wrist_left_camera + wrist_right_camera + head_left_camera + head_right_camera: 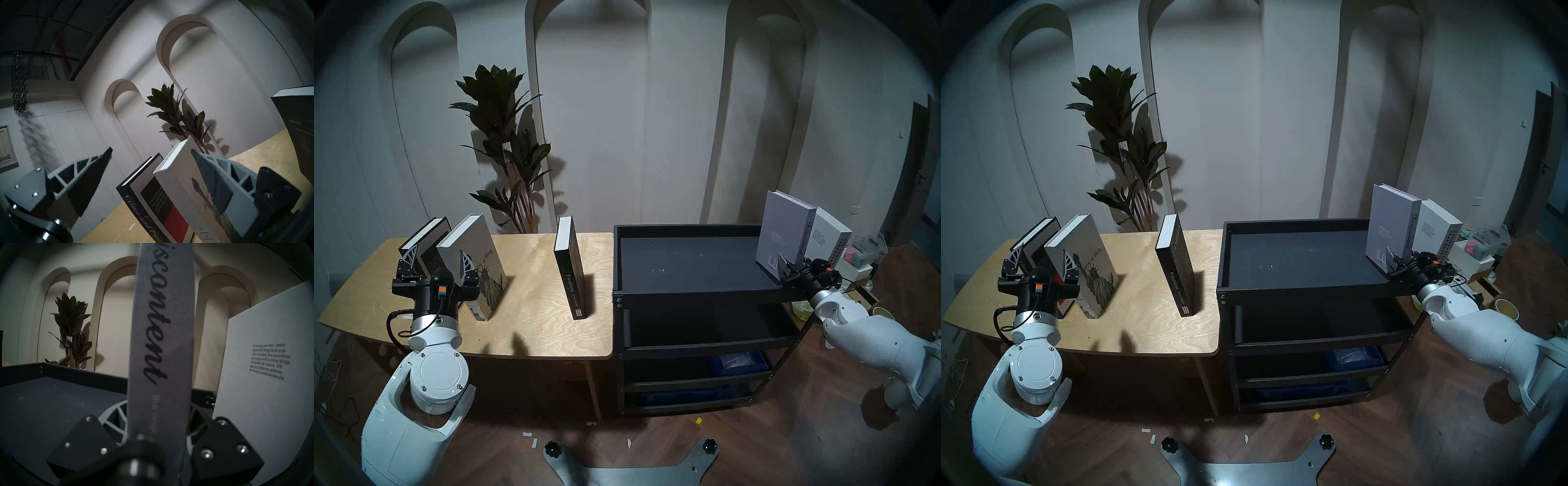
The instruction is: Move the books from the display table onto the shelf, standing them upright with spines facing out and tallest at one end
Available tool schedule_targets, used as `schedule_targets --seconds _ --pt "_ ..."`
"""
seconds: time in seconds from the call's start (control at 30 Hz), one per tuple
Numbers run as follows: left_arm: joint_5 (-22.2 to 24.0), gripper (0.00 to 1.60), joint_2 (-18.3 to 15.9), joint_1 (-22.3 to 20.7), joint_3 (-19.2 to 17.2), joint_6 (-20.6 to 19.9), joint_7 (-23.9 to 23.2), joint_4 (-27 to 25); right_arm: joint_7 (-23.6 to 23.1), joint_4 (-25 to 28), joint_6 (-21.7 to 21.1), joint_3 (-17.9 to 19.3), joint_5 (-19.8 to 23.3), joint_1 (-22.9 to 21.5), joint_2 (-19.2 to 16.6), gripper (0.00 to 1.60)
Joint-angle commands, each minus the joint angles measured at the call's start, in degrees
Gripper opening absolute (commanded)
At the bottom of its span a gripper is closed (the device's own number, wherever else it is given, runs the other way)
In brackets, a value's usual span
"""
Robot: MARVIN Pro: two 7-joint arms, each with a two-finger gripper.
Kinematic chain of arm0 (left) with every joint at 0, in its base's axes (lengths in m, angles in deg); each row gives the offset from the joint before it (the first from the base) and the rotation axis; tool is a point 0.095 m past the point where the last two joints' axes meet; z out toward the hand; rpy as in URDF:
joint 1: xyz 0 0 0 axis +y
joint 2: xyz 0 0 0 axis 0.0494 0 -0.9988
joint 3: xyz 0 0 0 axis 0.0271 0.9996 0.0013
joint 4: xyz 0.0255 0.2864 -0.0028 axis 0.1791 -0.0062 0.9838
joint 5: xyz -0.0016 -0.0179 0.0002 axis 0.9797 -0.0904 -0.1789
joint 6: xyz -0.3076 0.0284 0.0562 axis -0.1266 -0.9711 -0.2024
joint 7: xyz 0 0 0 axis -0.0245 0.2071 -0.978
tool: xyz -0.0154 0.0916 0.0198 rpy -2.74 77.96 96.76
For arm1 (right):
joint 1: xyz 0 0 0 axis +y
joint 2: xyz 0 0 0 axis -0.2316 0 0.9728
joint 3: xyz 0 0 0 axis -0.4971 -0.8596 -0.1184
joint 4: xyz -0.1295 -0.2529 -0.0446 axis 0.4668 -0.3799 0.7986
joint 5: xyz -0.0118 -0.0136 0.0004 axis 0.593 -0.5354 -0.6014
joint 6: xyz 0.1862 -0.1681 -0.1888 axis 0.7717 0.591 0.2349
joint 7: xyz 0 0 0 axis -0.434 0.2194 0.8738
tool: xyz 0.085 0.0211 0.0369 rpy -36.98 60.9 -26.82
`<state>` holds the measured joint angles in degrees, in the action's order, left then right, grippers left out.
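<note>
A: What has my right pincer got?

B: It is pinched on the grey "Discontent" book low on its spine, which reads "Discontent" in black script with faint small text under it. The book stands upright at the right end of the shelf, on the top tier. Just right of the pincer stands the white Design Hotels book; I read "Showcasing more than ... member hotels of the Design Hotels' group" on its cover.

A: And my left pincer?

B: Spread wide, pinching nothing. Beyond its fingers lean 2 books on the display table: the black "Crime and Punishment" on the left, the white one marked "the statue of liberty" on the right.

A: Anything else on the table?

B: 1 more, well right of that pincer: the black "Fashion" book, upright, spine toward me; its cover reads "LIGNEROSET".
</note>
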<state>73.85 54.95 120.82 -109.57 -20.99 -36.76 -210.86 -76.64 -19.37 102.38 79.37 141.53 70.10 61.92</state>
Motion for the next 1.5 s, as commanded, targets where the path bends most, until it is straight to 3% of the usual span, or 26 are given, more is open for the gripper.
schedule_targets --seconds 0.0,0.3,0.37,0.4,0.43,0.5,0.53,0.57,0.6,0.67,0.83,1.2,1.47 --pt "-0.6 1.60 -0.3 -0.1 0.1 0.7 0.3 -0.3 -0.5 -2.5 1.2 -0.1 1.2 1.4 1.2 0.00" --pt "-0.9 1.60 -0.7 -0.8 0.8 0.4 0.1 -0.7 -1.0 -3.5 1.8 0.3 3.1 2.5 0.6 0.00" --pt "-1.1 1.60 -0.8 -1.1 1.2 0.3 0.0 -0.9 -1.2 -3.6 1.9 0.3 3.3 2.5 0.5 0.17" --pt "-1.1 1.60 -0.8 -1.3 1.4 0.2 0.0 -1.0 -1.3 -3.7 2.0 0.3 3.3 2.5 0.5 0.17" --pt "-1.2 1.60 -0.9 -1.4 1.6 0.2 0.0 -1.0 -1.4 -3.8 2.0 0.2 3.4 2.4 0.5 0.38" --pt "-1.2 1.60 -1.0 -1.7 1.8 -0.1 0.0 -1.2 -1.6 -3.9 2.0 0.2 3.6 2.2 0.4 0.61" --pt "-1.2 1.60 -1.0 -1.8 1.8 -0.1 0.0 -1.3 -1.6 -3.7 2.0 0.2 3.6 2.1 0.2 0.61" --pt "-1.2 1.60 -1.1 -1.9 1.8 -0.2 0.1 -1.4 -1.5 -3.3 1.9 0.2 3.7 2.1 0.0 0.76" --pt "-1.2 1.60 -1.1 -1.9 1.7 -0.3 0.1 -1.5 -1.5 -3.0 1.9 0.2 3.7 2.0 -0.2 1.07" --pt "-1.1 1.60 -1.3 -2.0 1.6 -0.5 0.1 -1.8 -1.4 -2.5 1.8 0.1 3.7 1.9 -0.4 1.29" --pt "-1.1 1.60 -1.5 -2.0 1.4 -1.0 0.0 -2.8 -0.8 -0.8 1.5 -0.1 3.7 1.4 -1.2 1.60" --pt "-1.0 1.60 -2.4 -2.4 1.7 -1.5 -0.5 -4.0 1.0 3.6 1.6 0.1 3.3 1.2 -3.2 1.60" --pt "-0.9 1.60 -2.6 -2.9 2.8 -1.4 -1.3 -4.4 2.6 11.0 4.1 2.5 4.4 0.8 -8.3 1.60"
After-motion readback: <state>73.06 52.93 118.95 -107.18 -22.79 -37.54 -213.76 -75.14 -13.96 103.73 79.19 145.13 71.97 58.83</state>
